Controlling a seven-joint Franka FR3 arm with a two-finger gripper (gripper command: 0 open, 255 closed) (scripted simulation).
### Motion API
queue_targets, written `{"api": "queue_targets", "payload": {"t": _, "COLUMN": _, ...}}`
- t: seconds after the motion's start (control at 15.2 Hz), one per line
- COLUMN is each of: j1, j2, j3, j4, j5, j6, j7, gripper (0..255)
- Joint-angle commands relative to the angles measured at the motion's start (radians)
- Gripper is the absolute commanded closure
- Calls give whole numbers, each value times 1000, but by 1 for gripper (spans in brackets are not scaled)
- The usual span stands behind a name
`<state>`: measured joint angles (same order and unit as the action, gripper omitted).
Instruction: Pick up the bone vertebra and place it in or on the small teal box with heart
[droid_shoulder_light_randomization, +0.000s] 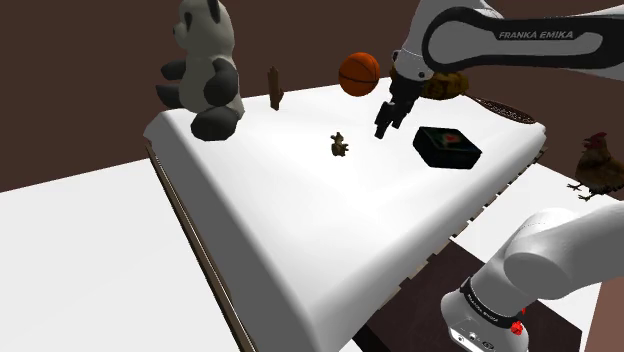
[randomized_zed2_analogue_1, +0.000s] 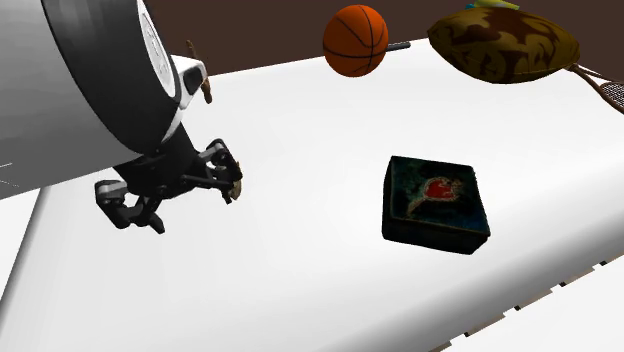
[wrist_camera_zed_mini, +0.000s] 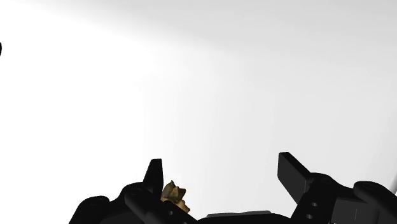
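Hovering above the white bed, the gripper is released and empty; we locate the bone vertebra lying near it, the dark teal box toward the bed's corner

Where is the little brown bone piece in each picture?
Shoulder view: the bone piece lies on the white surface, left of the gripper.
Second exterior view: bone piece just right of the gripper.
Wrist view: bone piece beside one finger's base.
Shared landmark: the gripper.
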<state>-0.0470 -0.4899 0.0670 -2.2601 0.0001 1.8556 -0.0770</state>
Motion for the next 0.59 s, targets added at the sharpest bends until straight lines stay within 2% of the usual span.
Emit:
{"api": "queue_targets", "payload": {"t": 0.0, "j1": -7, "j2": 72, "j3": 7, "j4": 14, "j5": -12, "j6": 54, "j7": 14, "gripper": 0}}
{"api": "queue_targets", "payload": {"t": 0.53, "j1": -37, "j2": 366, "j3": 12, "j4": 153, "j5": -80, "j6": 189, "j7": 59, "gripper": 0}}
